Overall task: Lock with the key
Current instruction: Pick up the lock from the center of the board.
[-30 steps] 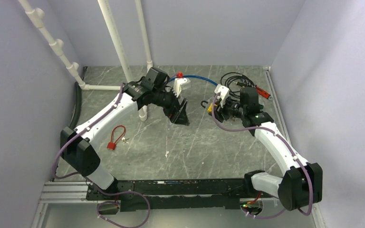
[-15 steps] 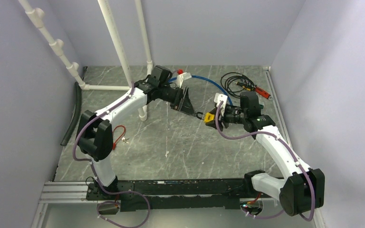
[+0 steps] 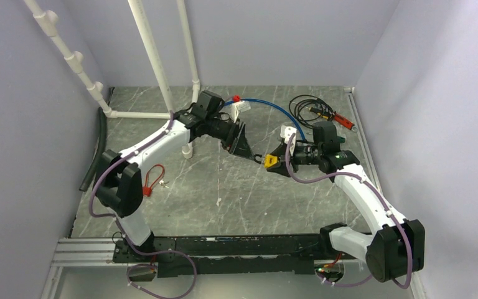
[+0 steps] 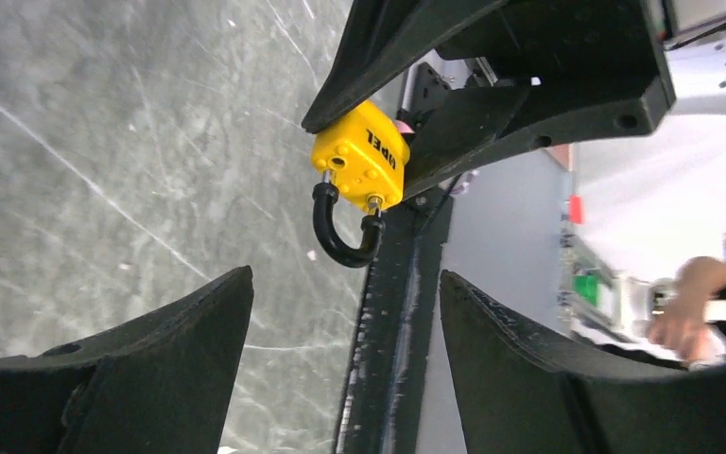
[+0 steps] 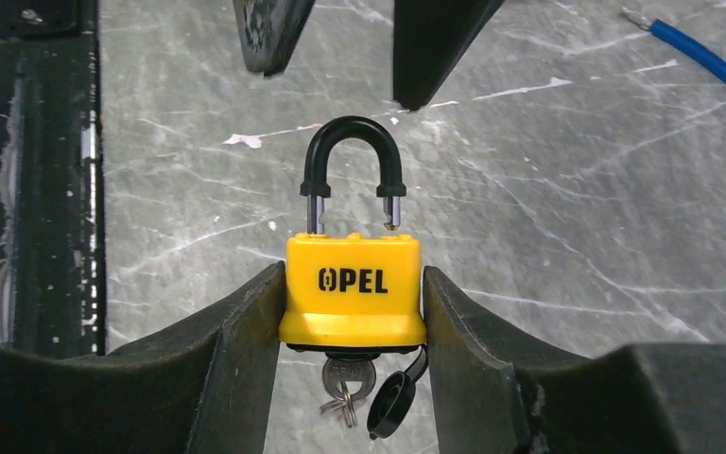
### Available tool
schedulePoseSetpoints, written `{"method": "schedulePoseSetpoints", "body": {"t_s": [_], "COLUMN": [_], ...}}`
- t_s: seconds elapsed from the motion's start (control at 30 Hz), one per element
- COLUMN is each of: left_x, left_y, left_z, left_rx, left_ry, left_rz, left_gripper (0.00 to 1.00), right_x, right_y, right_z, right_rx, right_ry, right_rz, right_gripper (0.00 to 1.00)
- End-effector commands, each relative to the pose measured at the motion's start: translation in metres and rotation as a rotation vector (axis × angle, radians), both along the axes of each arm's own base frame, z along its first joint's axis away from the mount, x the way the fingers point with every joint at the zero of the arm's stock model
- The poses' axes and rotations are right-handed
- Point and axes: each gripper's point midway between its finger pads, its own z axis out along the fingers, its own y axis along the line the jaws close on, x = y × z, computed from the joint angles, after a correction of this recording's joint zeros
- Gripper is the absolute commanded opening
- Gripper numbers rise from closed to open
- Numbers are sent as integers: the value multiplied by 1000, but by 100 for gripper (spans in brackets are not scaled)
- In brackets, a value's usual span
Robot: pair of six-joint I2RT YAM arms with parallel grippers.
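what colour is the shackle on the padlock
Black shackle on a yellow padlock; clearest in the right wrist view.

Two arms (image 3: 162, 140) counted, one tool on each: left tool (image 4: 345, 281), right tool (image 5: 354, 284). Two locks counted: one yellow padlock (image 5: 354, 288), one red lock (image 3: 144, 190) on surface (image 3: 243, 193). One key (image 5: 347, 375) seen in the yellow padlock, with one black dust cap (image 5: 389, 402) beside it; more keys by the red lock. Four lengths of white pipes (image 3: 151, 53) counted. One blue hose (image 3: 274, 106), one black hose (image 3: 101, 140), one black cable coil (image 3: 305, 103) noted. One red-handled item (image 3: 346, 123) noted, kind not made out.
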Motion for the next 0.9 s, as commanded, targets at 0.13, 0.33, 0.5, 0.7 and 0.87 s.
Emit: {"method": "schedulePoseSetpoints", "body": {"t_s": [0.13, 0.33, 0.5, 0.7, 0.87], "left_x": [6, -8, -16, -40, -49], "left_y": [32, 30, 33, 27, 14], "left_z": [20, 17, 5, -22, -34], "left_rx": [33, 46, 59, 51, 79], "left_ry": [-655, -885, -965, -968, -969], "left_rz": [-142, -309, -399, -522, -558], "left_gripper": [80, 77, 75, 69, 58], "right_x": [-24, -34, -39, -49, -42], "right_y": [22, 29, 31, 30, 28], "right_z": [13, -7, -23, -25, -17], "right_rx": [174, 264, 289, 322, 412], "right_ry": [165, 477, 647, 770, 779], "right_rz": [138, 151, 195, 274, 281], "right_gripper": [11, 9, 9, 9, 9]}}
